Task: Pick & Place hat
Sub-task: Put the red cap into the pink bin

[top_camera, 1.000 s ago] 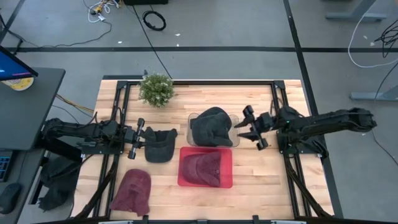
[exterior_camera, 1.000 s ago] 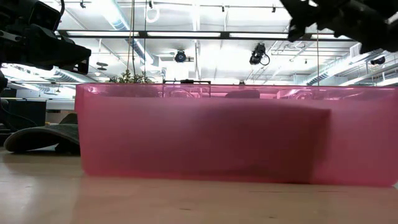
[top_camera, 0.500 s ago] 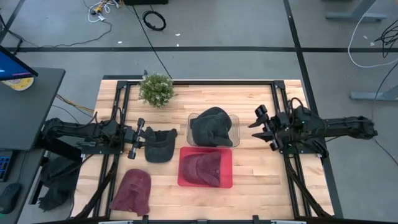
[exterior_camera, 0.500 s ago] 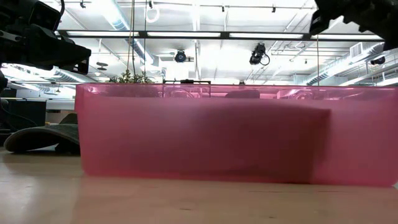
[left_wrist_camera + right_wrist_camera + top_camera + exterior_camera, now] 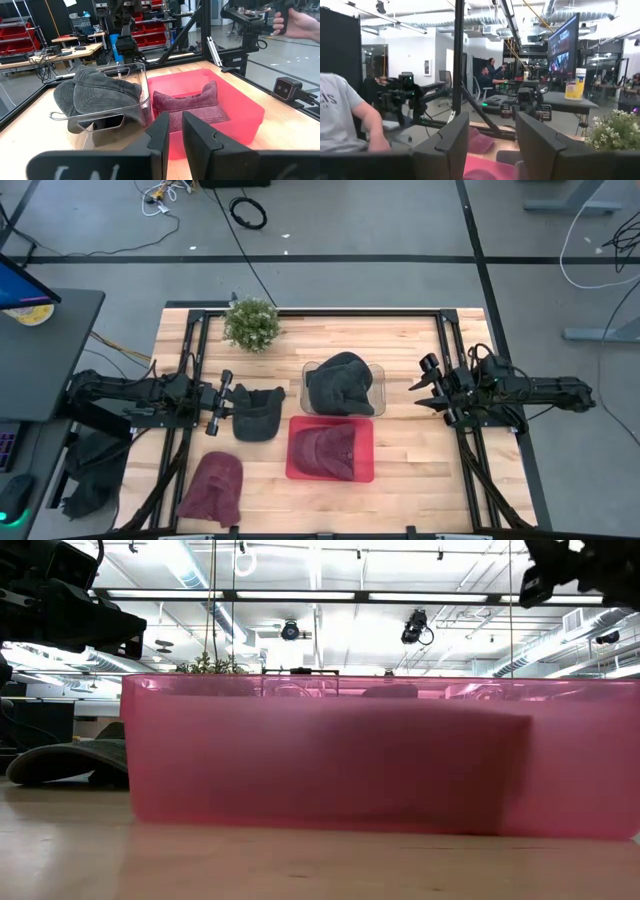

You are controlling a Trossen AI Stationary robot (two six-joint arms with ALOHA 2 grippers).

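Note:
A dark grey hat [image 5: 340,384] lies in a clear bin [image 5: 378,376] at the table's middle, and shows in the left wrist view [image 5: 95,90]. A maroon hat [image 5: 325,448] lies in a red bin [image 5: 362,470] on the clear bin's near side. A black hat [image 5: 255,413] and another maroon hat [image 5: 213,488] lie on the bare table. My right gripper [image 5: 420,395] hangs open and empty to the right of the clear bin. My left gripper [image 5: 226,402] waits beside the black hat, its fingers [image 5: 159,131] a narrow slit apart, holding nothing.
A small potted plant [image 5: 250,323] stands near the far edge. Black frame rails [image 5: 452,360] run along both sides of the table. Bare wood lies between the red bin and the right rail. A person's hand [image 5: 300,22] shows in the room beyond.
My right gripper has drawn back from the clear bin toward the table's right edge, staying open and empty, as its arm folded in. The hats and bins have not moved.

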